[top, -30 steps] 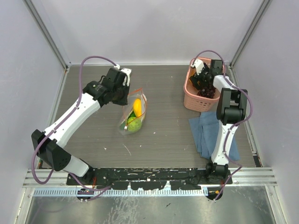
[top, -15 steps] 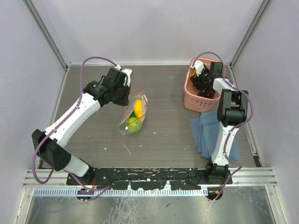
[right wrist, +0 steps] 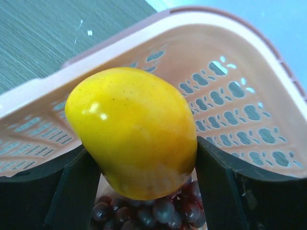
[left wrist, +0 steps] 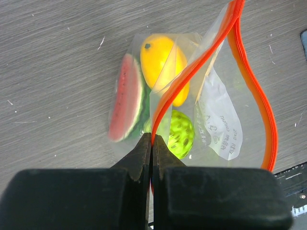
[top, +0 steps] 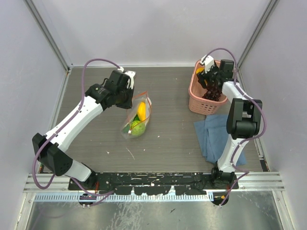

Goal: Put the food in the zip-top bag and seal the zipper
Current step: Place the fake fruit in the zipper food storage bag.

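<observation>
Where the left end effector [left wrist: 152, 143] meets the zip-top bag [left wrist: 220, 120], its two fingers are pressed together on the red-orange zipper [left wrist: 249, 81], with only the thin strip between them. The bag's mouth gapes in a loop, and the top of that loop is cut off by the edge of the left wrist view. Through the crinkled plastic a watermelon slice [left wrist: 125, 103], an orange-yellow fruit [left wrist: 158, 62] and a green round fruit [left wrist: 177, 134] show, all slightly blurred. The near end of the bag is hidden behind the fingers.

Inside the pink basket [right wrist: 240, 96], the right end effector [right wrist: 141, 158] grips a yellow fruit [right wrist: 134, 129], one finger touching each side. The fruit covers most of the dark grape bunch [right wrist: 153, 211] below it, so only a few grapes show.

From above, the right fingertips are lost among dark shapes in the basket, which stands at the table's [top: 172, 96] far right. A folded blue cloth [top: 216, 136] lies just in front of it, partly hidden under the right arm.
</observation>
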Robot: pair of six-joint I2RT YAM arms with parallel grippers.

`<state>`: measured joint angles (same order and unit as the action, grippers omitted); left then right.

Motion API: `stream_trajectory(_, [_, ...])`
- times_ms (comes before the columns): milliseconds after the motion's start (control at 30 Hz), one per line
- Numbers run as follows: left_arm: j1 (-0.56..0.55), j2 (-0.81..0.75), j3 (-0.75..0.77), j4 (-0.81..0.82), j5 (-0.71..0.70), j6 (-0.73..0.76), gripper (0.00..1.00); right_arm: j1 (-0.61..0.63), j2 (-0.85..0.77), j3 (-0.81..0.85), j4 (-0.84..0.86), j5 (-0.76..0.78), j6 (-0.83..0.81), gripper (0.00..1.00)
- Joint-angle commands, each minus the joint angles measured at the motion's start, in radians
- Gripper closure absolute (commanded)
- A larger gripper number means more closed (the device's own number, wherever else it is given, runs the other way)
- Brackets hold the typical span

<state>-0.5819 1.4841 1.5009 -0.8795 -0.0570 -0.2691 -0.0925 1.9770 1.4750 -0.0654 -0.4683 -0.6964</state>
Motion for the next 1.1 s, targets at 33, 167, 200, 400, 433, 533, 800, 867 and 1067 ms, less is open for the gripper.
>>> stream_trajectory(33, [0.005,-0.055,0.002,0.045,0.015,0.004,1.0,0.004,-0.13,-0.048,0.132,-0.024,0.152,0.52])
stream_trajectory(167, [0.006,-0.066,-0.001,0.048,0.012,0.004,1.0,0.004,-0.188,-0.12,0.224,-0.026,0.26,0.52])
stream_trajectory(200, [0.005,-0.068,-0.001,0.048,0.01,0.004,1.0,0.004,-0.209,-0.141,0.246,-0.02,0.287,0.52])
stream_trajectory(400, [0.006,-0.077,-0.001,0.05,0.008,0.005,1.0,0.012,-0.331,-0.241,0.32,0.042,0.421,0.53])
stream_trajectory(433, [0.005,-0.078,-0.001,0.05,0.008,0.005,1.0,0.013,-0.353,-0.26,0.331,0.055,0.441,0.53])
stream_trajectory(533, [0.005,-0.082,-0.002,0.05,0.012,0.004,1.0,0.018,-0.424,-0.314,0.355,0.089,0.494,0.54])
stream_trajectory(800, [0.005,-0.09,-0.001,0.051,0.014,0.008,1.0,0.096,-0.61,-0.413,0.368,0.102,0.599,0.55])
stream_trajectory(867, [0.005,-0.089,0.0,0.049,0.012,0.011,1.0,0.151,-0.661,-0.439,0.362,0.108,0.594,0.55])
stream_trajectory(1067, [0.005,-0.083,0.005,0.039,0.007,0.016,1.0,0.333,-0.754,-0.5,0.392,0.146,0.624,0.55])
